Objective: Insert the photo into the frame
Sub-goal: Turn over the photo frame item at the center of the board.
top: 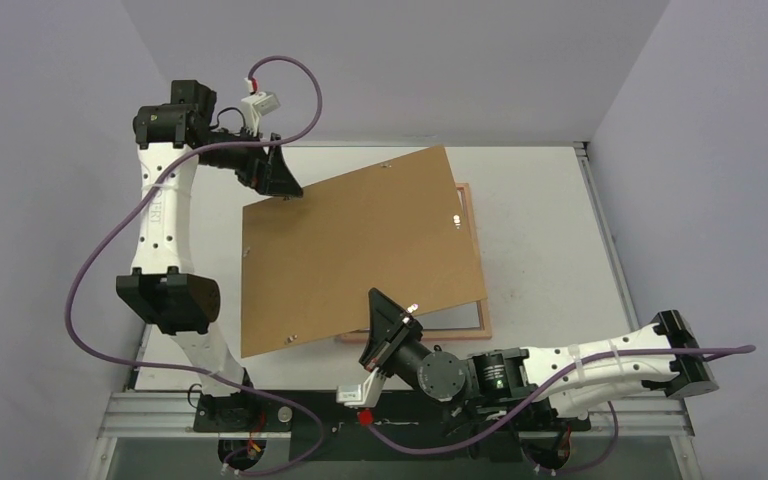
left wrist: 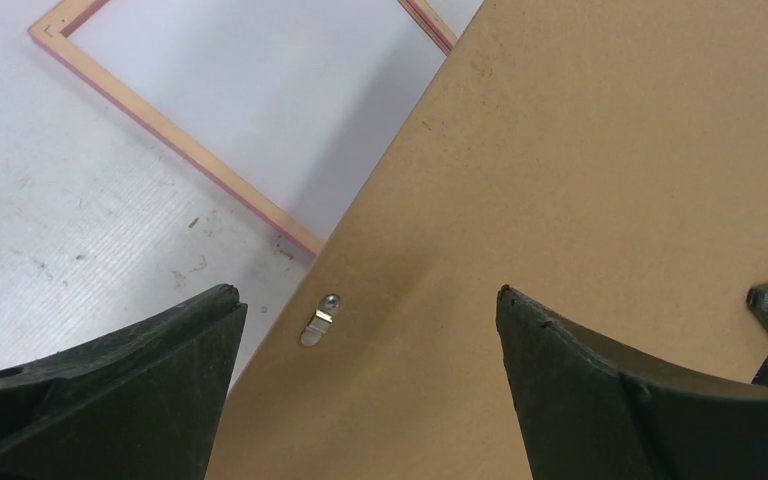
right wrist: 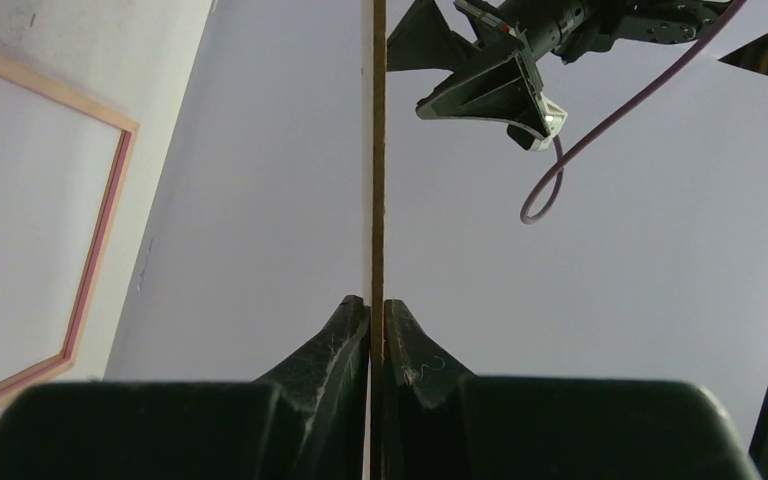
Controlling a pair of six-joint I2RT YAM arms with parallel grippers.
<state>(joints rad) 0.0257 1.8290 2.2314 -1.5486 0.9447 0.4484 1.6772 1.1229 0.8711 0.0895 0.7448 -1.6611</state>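
The photo is hidden from every view. The frame lies flat on the table, its pale back up with a pink edge, and is mostly covered from above. A plain brown backing board hangs tilted over it. My right gripper is shut on the board's near edge; the board runs edge-on between its fingers. My left gripper stands open at the board's far left corner, its jaws wide above the board surface and touching nothing.
A small metal turn clip sits on the board near its left edge. White table shows right of the frame. Walls close in the back and both sides. The left arm's purple cable loops over the back corner.
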